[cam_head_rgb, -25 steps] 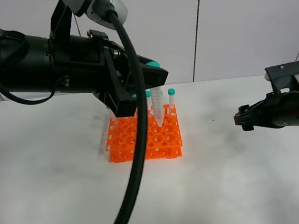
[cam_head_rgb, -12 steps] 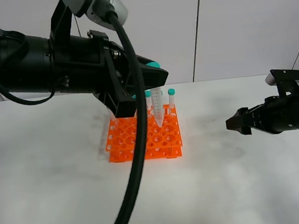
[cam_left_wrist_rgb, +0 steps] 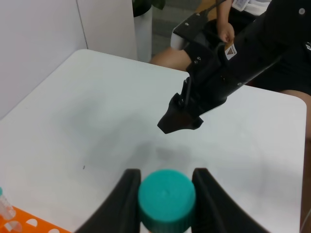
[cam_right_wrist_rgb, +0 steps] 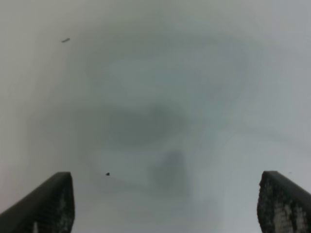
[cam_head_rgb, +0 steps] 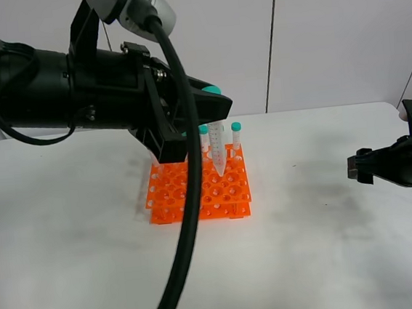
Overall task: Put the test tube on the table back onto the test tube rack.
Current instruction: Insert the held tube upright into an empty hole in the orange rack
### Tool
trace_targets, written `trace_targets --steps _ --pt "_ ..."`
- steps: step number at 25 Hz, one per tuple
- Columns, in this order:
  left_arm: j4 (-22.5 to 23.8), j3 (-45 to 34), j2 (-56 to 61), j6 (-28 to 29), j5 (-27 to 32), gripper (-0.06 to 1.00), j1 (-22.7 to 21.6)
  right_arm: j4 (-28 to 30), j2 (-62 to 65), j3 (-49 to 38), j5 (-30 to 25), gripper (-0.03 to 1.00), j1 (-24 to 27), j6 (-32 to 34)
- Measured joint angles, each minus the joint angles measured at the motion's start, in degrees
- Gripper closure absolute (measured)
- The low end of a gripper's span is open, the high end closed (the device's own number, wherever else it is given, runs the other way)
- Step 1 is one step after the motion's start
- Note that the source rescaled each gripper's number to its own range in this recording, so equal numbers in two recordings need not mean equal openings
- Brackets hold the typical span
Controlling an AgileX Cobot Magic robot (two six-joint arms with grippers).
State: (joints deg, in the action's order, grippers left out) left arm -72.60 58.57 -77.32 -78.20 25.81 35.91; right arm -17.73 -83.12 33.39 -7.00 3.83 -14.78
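withdrawal by the right gripper (cam_head_rgb: 355, 167), jaws wide and empty, clears the way; left gripper (cam_left_wrist_rgb: 166, 190) clamps the test tube (cam_head_rgb: 217, 152) by its cap, tip hovering over the test tube rack (cam_head_rgb: 196, 199).

Pale wall panels (cam_head_rgb: 340, 32) rise behind the white surface (cam_head_rgb: 93, 267), split by a dark, slightly slanted seam (cam_head_rgb: 271, 39). The left wrist view shows a white wall (cam_left_wrist_rgb: 39, 43) along one side of the surface. Beyond the corner stand a white pot (cam_left_wrist_rgb: 142, 34) with green leaves and a seated person (cam_left_wrist_rgb: 291, 94). The light is soft and even.
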Motion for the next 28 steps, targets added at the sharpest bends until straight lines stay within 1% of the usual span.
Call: trace_targets --steps 5,7,9,16,20,23,28 --pt "0.0 0.0 0.0 0.0 0.4 0.94 0.0 4.5 0.0 0.0 0.5 0.16 0.0 1.1" --pt "0.0 0.0 0.0 0.0 0.6 0.94 0.0 7.2 0.0 0.2 -0.4 0.16 0.0 1.1" --pt "0.3 0.0 0.0 0.0 0.7 0.94 0.0 9.3 0.0 1.1 -3.3 0.16 0.0 1.2" --pt "0.5 0.0 0.0 0.0 1.0 0.94 0.0 9.6 1.7 7.8 -13.8 0.16 0.0 1.3" --pt "0.5 0.0 0.0 0.0 1.0 0.94 0.0 9.6 8.5 9.0 -14.8 0.16 0.0 1.3" --pt "0.5 0.0 0.0 0.0 1.1 0.94 0.0 9.6 15.5 9.3 -16.6 0.16 0.0 1.3" --pt "0.6 0.0 0.0 0.0 1.1 0.94 0.0 9.8 27.1 9.3 -24.0 0.16 0.0 0.2"
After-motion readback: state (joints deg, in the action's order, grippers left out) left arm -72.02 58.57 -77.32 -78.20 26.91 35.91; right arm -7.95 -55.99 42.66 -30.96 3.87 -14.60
